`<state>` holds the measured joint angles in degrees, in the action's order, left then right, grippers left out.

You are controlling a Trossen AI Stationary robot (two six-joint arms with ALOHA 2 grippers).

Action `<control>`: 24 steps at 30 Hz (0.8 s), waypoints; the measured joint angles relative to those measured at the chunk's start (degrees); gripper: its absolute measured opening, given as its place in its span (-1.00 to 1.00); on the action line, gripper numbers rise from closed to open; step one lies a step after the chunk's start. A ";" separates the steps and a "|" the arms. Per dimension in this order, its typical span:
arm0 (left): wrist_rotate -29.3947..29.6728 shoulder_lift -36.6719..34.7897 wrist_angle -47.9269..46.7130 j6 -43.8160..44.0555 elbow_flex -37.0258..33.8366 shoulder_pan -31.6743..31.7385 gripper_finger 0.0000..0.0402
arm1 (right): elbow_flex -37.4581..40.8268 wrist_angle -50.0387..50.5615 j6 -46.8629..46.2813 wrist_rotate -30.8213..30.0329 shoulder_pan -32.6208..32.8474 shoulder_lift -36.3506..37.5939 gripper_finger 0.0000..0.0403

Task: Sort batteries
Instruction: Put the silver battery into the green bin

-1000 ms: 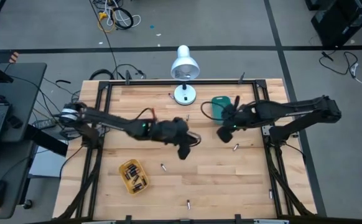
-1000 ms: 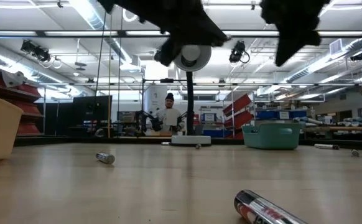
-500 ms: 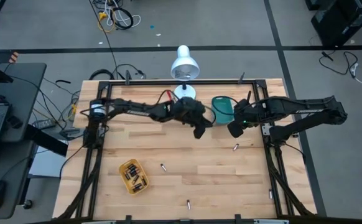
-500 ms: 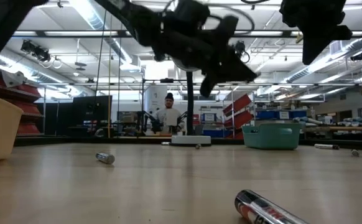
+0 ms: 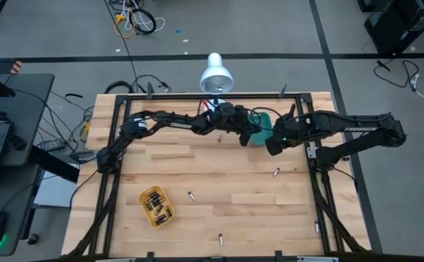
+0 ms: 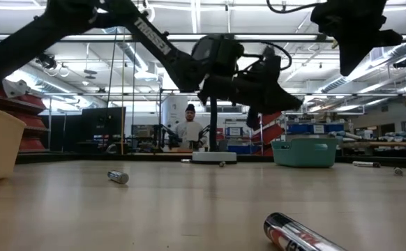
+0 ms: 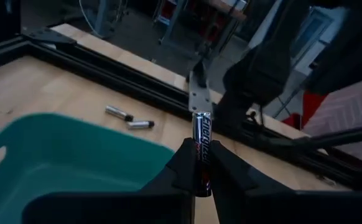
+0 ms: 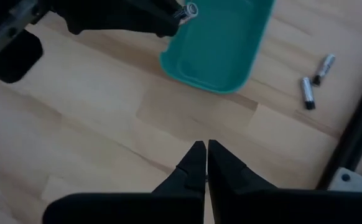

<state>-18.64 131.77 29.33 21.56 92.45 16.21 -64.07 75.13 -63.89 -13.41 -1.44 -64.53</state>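
My left gripper [image 5: 254, 137] reaches to the far right part of the table and is shut on one silvery-black battery [image 7: 202, 134], above the edge of the teal tray [image 7: 75, 155] [image 5: 267, 121]. My right gripper [image 8: 206, 149] [image 5: 272, 148] hovers shut and empty just near of that tray [image 8: 221, 43]. The yellow tray [image 5: 156, 206] at the near left holds several batteries. Loose batteries lie flat on the wood [image 5: 191, 196] [image 5: 221, 238] [image 5: 275, 172], and two more [image 7: 119, 112] [image 7: 141, 124] beside the teal tray. My left gripper pinches the battery between its two fingertips [image 7: 184, 155], at the battery's lower half [image 7: 203, 163]. The battery lies along the fingers, and its printed upper end [image 7: 203, 121] sticks out past them. It is lifted clear, above the teal tray's rim.
A white desk lamp [image 5: 215, 76] stands at the far edge, close to my left arm. A black frame [image 5: 310, 156] runs along the table's sides. In the low view a battery [image 6: 297, 233] lies close to the camera and another [image 6: 118, 177] farther left. A person stands in the room behind.
My left gripper has swung from the middle of the table toward the far right, carrying the battery to the teal tray. My right gripper has shifted a little toward the right edge and stays shut.
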 joint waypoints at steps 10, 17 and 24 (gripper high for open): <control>0.56 5.43 -0.50 -0.44 3.01 0.45 -0.61 | 0.00 6.54 -6.57 3.04 -0.69 0.00 -0.85; 0.97 5.44 -0.53 -0.19 3.01 1.13 -0.40 | 0.00 6.82 -6.94 3.08 -1.36 0.00 -0.77; -5.27 4.90 0.61 9.80 3.02 3.77 -0.29 | 0.00 6.88 -5.51 2.14 -2.24 0.00 -0.69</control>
<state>-23.90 136.67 29.94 31.36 95.47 19.98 -64.07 82.02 -69.40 -11.27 -3.68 -64.53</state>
